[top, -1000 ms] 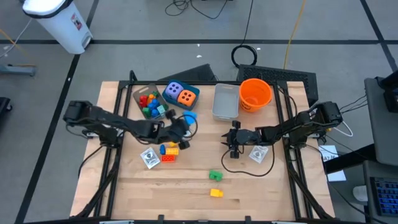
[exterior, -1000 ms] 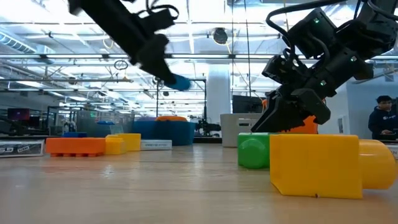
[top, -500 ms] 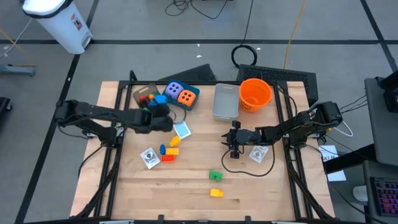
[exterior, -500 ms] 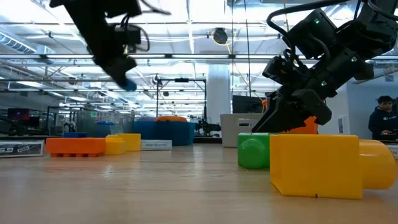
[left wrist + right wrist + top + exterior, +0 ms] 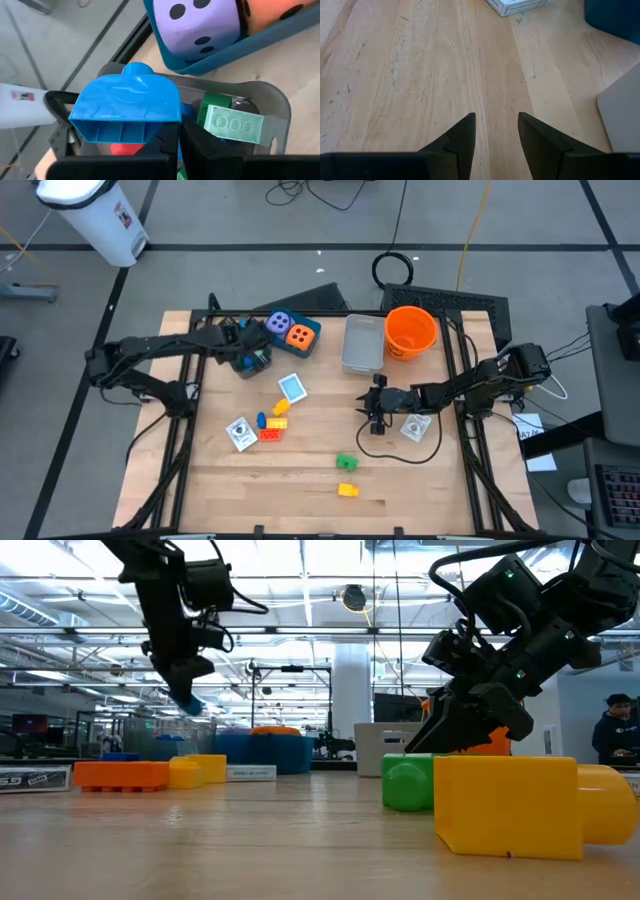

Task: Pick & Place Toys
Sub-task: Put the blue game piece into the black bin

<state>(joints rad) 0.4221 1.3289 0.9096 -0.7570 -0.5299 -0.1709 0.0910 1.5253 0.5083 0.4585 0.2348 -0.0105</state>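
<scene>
Nearest me on the desk (image 5: 420, 480) lie a yellow brick (image 5: 347, 490) and a green brick (image 5: 346, 464), close together and untouched. A little farther, left of centre, a card (image 5: 240, 434) lies beside a small cluster of red, yellow and blue bricks (image 5: 271, 426), with a blue-faced card (image 5: 292, 388) just beyond them.

My right gripper (image 5: 374, 412) waits low over the middle of the desk, its fingers (image 5: 462, 137) spread and holding nothing, with another card (image 5: 416, 427) close beside the arm.

Farther back, my left gripper (image 5: 172, 142) hangs over the grey bin (image 5: 280, 107), its fingers pinching a blue brick (image 5: 127, 107) by its lower edge. Under it in the bin I see a green brick (image 5: 234, 124) and something red. Just beyond is the teal box (image 5: 235, 55) holding the purple die (image 5: 200, 22) and the orange die (image 5: 300, 335). At the far edge stand an empty clear tray (image 5: 363, 343) and the orange bucket (image 5: 410, 330).

My worry is the release. The blue brick sits near one end of the bin, so letting go from this height could bounce it off the rim or the bricks already inside and send it onto the desk or off the back edge. The hold is only on the brick's edge, so it might also twist as it drops.
</scene>
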